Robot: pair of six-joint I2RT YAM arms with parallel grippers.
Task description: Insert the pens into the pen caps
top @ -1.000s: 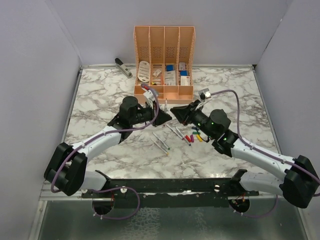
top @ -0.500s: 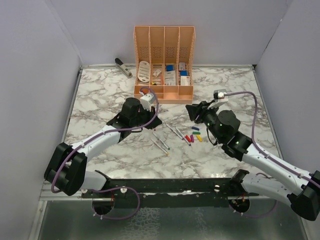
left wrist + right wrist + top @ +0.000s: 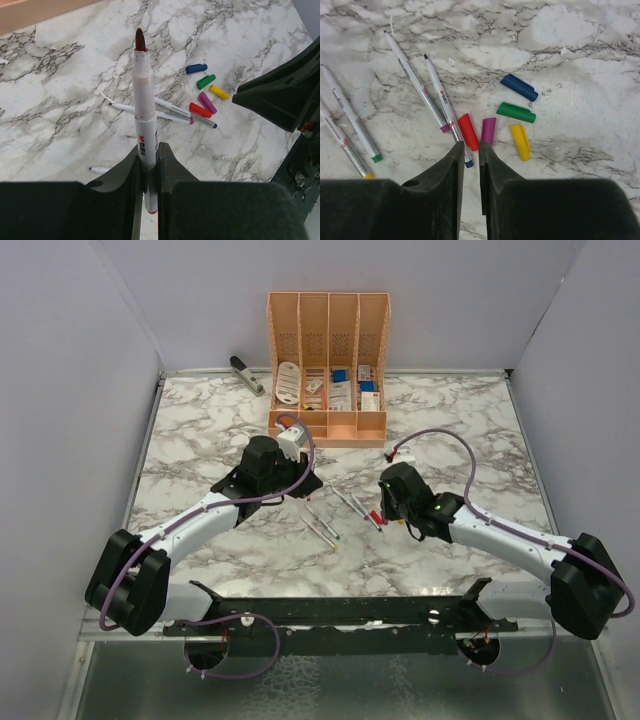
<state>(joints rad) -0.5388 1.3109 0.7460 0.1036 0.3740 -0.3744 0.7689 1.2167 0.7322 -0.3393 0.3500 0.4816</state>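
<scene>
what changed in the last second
The right end effector pulled away from the left end effector, swung right, then came down by the red cap, empty. The left drew back slightly, still gripping its pen. The loose pens and caps stayed put.

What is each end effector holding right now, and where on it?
Left end effector clamps the red-tipped pen near its rear end, tip pointing away. Right end effector holds nothing; its narrow jaws hang by the red cap.
</scene>
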